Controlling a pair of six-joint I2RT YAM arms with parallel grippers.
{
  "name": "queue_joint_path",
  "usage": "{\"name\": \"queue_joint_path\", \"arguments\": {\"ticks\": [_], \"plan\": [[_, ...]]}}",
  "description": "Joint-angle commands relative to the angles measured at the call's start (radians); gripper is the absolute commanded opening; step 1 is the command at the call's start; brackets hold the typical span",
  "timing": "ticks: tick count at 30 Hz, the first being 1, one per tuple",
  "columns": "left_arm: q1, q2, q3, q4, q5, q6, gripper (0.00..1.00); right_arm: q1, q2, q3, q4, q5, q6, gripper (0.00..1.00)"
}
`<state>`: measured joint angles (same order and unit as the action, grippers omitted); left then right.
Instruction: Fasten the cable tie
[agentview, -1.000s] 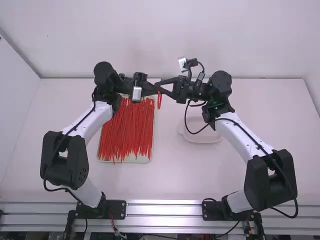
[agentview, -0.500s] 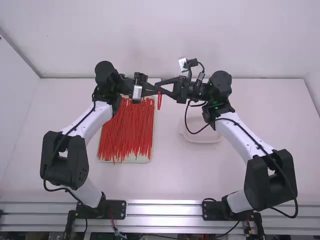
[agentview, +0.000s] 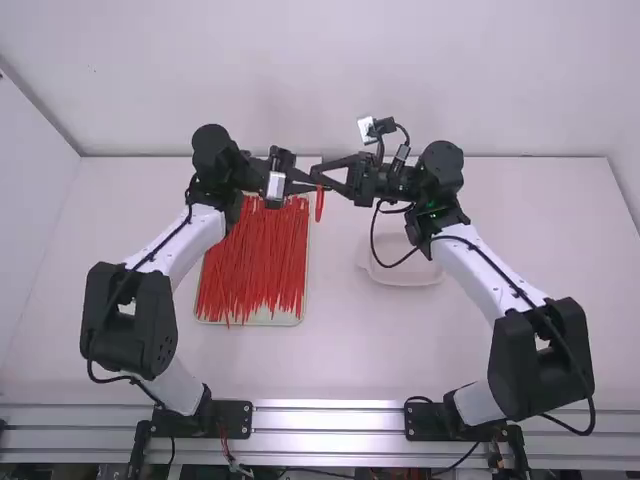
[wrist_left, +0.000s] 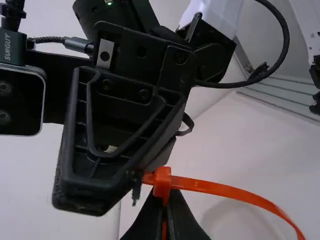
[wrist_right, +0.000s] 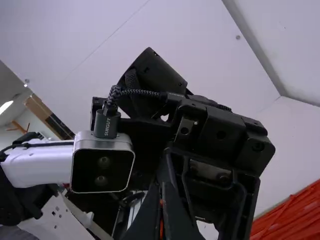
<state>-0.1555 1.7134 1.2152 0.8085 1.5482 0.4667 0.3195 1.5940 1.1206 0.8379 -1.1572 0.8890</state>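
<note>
The left hand (agentview: 298, 184) has stayed close to the right hand (agentview: 325, 177); both stay pinched on the red cable tie (agentview: 318, 204), aloft near the desk's (agentview: 520, 220) far edge. Threading seems underway, not cinched.

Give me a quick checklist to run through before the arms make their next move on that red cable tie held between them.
1. Left gripper shut on the cable tie: ok.
2. Right gripper shut on the tie: ok, a red sliver shows in its grip.
3. Tail threaded through the head: cannot tell, the grippers hide it.
4. Both grippers meeting tip to tip above the table: ok in the high view.
5. Held tie apart from the spare ties on the tray: cannot tell, its free end hangs by the tray's far corner.
</note>
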Motion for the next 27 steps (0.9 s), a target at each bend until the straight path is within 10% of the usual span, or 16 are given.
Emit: {"name": "queue_joint_path", "arguments": {"ticks": [1, 27], "plan": [[-0.001, 0.000, -0.041, -0.004, 0.005, 0.000, 0.02, -0.003, -0.010, 0.013, 0.023, 0.007, 0.005, 0.00], [0.000, 0.000, -0.208, -0.012, -0.053, -0.003, 0.02, -0.018, -0.010, 0.013, 0.049, 0.013, 0.023, 0.00]]}}
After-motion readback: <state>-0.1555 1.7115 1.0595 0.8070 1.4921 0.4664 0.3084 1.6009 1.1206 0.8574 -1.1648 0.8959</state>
